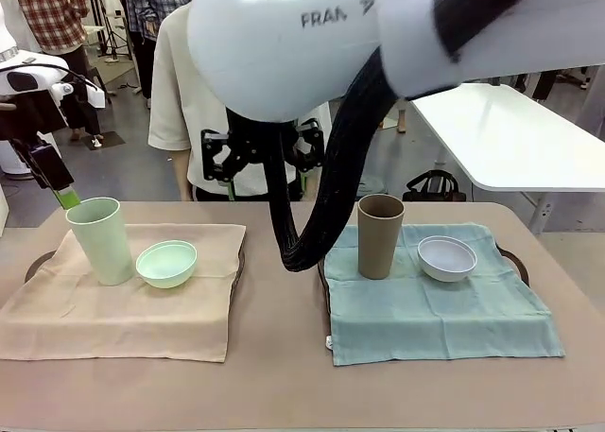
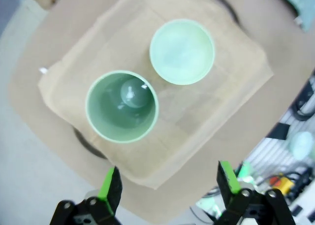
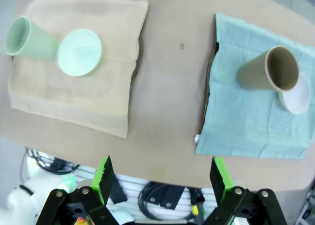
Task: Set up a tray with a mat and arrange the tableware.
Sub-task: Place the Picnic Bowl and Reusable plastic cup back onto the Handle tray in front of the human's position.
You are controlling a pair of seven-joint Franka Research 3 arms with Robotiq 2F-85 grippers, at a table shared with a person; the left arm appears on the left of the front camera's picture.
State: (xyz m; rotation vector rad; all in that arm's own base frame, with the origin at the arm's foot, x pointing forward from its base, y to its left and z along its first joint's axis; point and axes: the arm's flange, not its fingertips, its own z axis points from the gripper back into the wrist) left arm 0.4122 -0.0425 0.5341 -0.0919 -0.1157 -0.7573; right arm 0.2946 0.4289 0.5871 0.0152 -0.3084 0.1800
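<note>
White arm point(image 1: 284, 35) blocking person point(image 1: 180, 101), black cable point(image 1: 326, 205) between mats

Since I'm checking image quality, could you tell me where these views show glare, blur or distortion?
Front view: the near arm's white shell looms large. Left wrist view: a glare spot lies inside the pale green cup, and the edges are soft. Right wrist view: wide-angle distortion makes the brown cup seem to lean outward.

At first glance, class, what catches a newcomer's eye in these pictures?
Two place settings stand out: a pale green cup and pale green bowl on a beige mat at left, a brown cup and white bowl on a blue-green mat at right. A white arm looms close overhead.
</note>
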